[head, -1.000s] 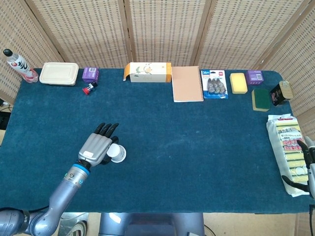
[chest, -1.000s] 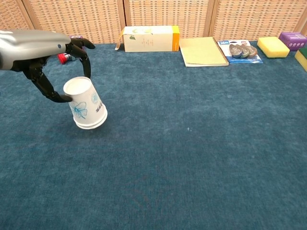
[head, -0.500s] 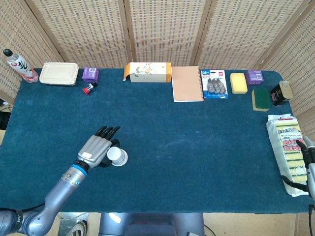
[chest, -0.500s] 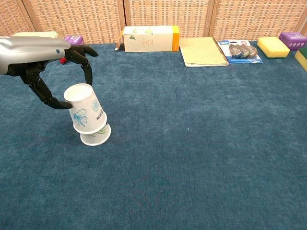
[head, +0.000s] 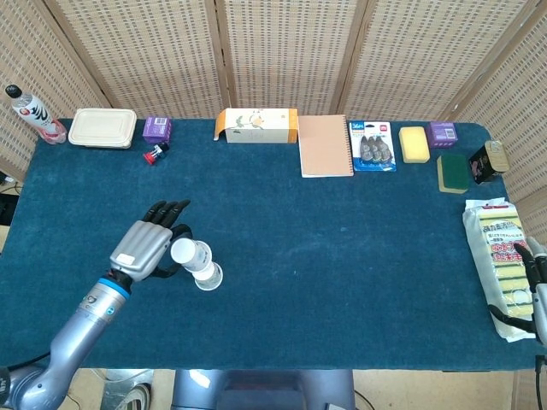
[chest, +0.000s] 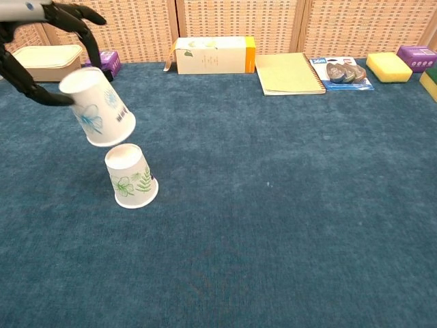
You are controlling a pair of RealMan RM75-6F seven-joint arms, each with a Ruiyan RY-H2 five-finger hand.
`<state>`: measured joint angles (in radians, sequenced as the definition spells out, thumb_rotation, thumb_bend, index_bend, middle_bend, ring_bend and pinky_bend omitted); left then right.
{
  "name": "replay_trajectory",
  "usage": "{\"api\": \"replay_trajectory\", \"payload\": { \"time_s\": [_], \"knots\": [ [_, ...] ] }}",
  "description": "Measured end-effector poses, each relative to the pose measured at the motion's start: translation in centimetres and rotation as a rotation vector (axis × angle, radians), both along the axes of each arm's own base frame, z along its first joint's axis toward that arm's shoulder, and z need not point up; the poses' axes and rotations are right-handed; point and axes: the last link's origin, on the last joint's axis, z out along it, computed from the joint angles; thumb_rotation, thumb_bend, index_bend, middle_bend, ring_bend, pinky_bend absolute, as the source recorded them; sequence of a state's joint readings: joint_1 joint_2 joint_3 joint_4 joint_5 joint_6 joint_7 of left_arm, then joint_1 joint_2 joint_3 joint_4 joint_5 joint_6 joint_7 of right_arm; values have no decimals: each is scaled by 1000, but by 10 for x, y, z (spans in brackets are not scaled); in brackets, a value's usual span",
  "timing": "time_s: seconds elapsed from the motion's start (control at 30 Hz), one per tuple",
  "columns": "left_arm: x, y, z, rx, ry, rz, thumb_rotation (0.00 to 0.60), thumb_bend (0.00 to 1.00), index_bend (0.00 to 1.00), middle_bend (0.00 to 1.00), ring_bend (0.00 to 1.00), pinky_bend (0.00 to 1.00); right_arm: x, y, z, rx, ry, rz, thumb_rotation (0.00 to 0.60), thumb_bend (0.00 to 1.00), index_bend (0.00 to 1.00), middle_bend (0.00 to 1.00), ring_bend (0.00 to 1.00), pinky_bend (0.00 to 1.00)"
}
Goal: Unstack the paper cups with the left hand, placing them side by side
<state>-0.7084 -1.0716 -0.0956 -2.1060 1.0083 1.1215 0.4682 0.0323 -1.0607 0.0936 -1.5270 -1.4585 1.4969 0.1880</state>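
The left hand (chest: 41, 41) had lifted the blue-flowered paper cup (chest: 97, 107) clear of the green-leaved cup (chest: 130, 176), fingers clasping its base; that one stayed inverted, near-left on the table (chest: 287, 225). Separation looked done.

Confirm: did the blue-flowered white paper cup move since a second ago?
Yes. The blue-flowered white paper cup has lifted up and left, clear of the green-leafed white paper cup on the table.
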Motion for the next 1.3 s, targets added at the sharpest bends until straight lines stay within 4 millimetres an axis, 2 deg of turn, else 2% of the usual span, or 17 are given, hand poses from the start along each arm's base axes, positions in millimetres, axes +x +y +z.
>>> {"api": "replay_trajectory", "payload": {
  "time_s": [0.13, 0.23, 0.5, 0.6, 0.9, 1.3],
  "knots": [
    [-10, -4, 15, 17, 11, 4, 600, 268, 382, 0, 0, 0, 0, 0, -1, 2, 2, -1, 600, 20, 29, 0, 0, 0],
    [-22, -8, 16, 13, 48, 17, 600, 268, 383, 0, 0, 0, 1, 0, -1, 4, 4, 0, 600, 20, 29, 0, 0, 0],
    [-64, -8, -4, -2, 117, 78, 600, 268, 383, 0, 0, 0, 1, 0, -3, 9, 12, -10, 600, 20, 28, 0, 0, 0],
    [-74, -7, -15, -15, 117, 93, 600, 268, 382, 0, 0, 0, 1, 0, -4, 12, 14, -15, 600, 20, 28, 0, 0, 0],
    [-78, -3, -37, -52, 100, 99, 600, 267, 383, 0, 0, 0, 1, 0, -3, 15, 13, -21, 600, 23, 29, 0, 0, 0],
    [-78, 0, -47, -71, 106, 111, 600, 261, 382, 0, 0, 0, 1, 0, -3, 14, 14, -12, 600, 23, 29, 0, 0, 0]
  ]
}}
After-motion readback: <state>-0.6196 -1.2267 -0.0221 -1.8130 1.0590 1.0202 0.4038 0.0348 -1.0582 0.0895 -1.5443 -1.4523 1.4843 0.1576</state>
